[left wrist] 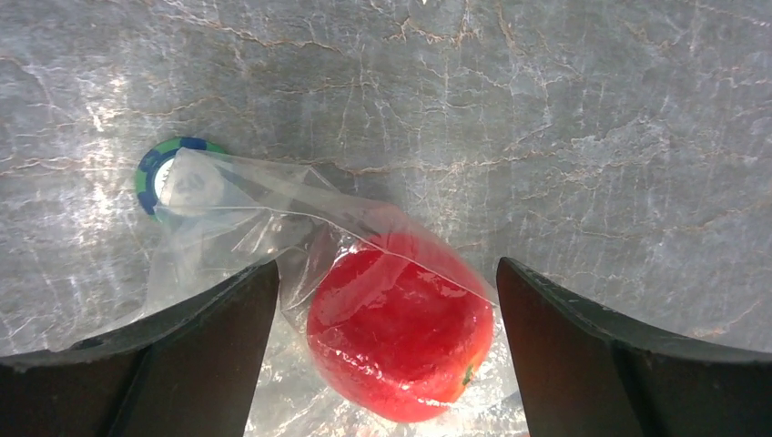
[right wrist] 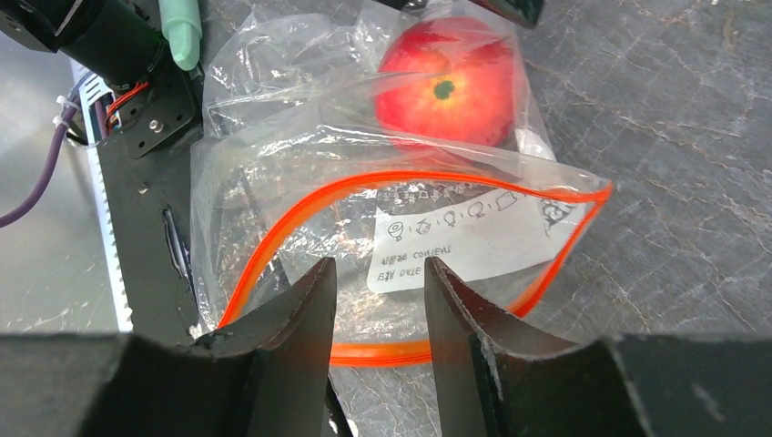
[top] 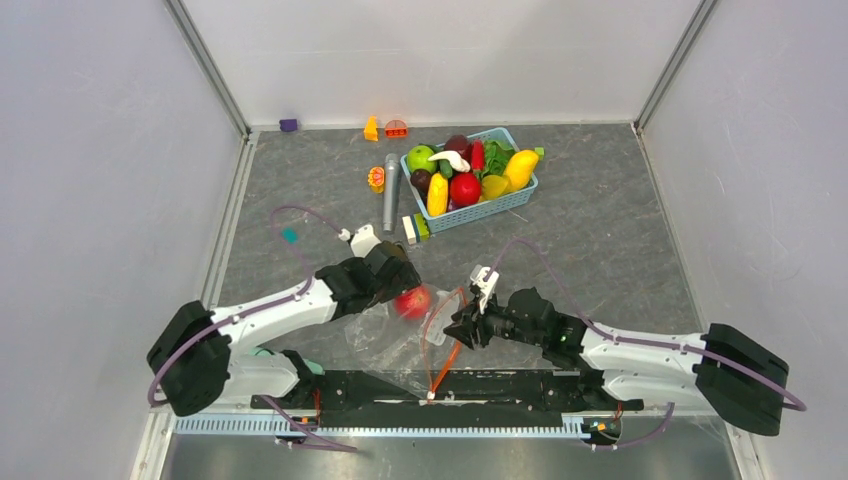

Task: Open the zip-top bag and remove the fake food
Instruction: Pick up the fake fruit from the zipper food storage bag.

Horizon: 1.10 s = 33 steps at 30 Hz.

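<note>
The clear zip-top bag (top: 385, 340) lies between my two grippers, its orange-red zip strip (right wrist: 437, 177) spread into an open loop. The fake food I can see in it is one glossy red fruit (top: 413, 301), at the bag's far end. My left gripper (left wrist: 387, 269) is open wide, one finger on each side of the red fruit (left wrist: 401, 337) and the plastic over it, touching neither. My right gripper (right wrist: 380, 264) is at the bag's mouth, its jaws apart. The near zip edge (right wrist: 378, 350) crosses the gap between them, unpinched. A white label (right wrist: 464, 241) shows through the plastic.
A light-blue basket (top: 490, 208) of toy produce stands at the back right. A grey cylinder (top: 390, 190), an orange slice (top: 376, 178) and small toy pieces (top: 371, 129) lie behind the bag. A blue-green disc (left wrist: 159, 173) lies under the bag's corner. The arms' black base plate (right wrist: 150, 182) borders the bag.
</note>
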Tool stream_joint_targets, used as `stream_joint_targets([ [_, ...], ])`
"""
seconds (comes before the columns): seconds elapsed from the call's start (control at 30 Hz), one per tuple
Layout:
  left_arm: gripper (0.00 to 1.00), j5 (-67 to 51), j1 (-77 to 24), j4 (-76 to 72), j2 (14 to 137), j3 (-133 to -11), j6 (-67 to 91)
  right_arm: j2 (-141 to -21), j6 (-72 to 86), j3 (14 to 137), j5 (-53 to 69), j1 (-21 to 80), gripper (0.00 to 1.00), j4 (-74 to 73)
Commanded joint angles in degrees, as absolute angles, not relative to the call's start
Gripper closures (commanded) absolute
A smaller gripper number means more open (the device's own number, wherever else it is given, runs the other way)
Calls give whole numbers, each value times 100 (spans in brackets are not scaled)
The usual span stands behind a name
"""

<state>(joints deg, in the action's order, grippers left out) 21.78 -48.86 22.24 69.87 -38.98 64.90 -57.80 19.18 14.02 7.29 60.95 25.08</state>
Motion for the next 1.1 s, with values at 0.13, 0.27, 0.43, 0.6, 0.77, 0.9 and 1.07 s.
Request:
stream_joint_targets([
  [0.13, 17, 1887, -4843, 1633, 7550, -4011, 6187, -6192, 1685, 1438, 854, 6197, 54, 3242],
  [0.27, 30, 1807, -4840, 1518, 7705, -3961, 6187, -6358, 1558, 1426, 834, 6230, 55, 3269],
  [0.43, 60, 1724, -4837, 1411, 7760, -3916, 6172, -6483, 1386, 1473, 681, 6258, 55, 3179],
  [0.6, 85, 1689, -4841, 1407, 7706, -3857, 6166, -6625, 1240, 1450, 606, 6281, 54, 3203],
  [0.77, 97, 1623, -4842, 1372, 7709, -3784, 6200, -6939, 1127, 1571, 542, 6351, 51, 3280],
  [0.9, 98, 1507, -4843, 1291, 7724, -3739, 6231, -7255, 1050, 1686, 427, 6440, 44, 3421],
  [1.07, 98, 1484, -4843, 1265, 7666, -3666, 6272, -7469, 994, 1863, 313, 6478, 38, 3335],
])
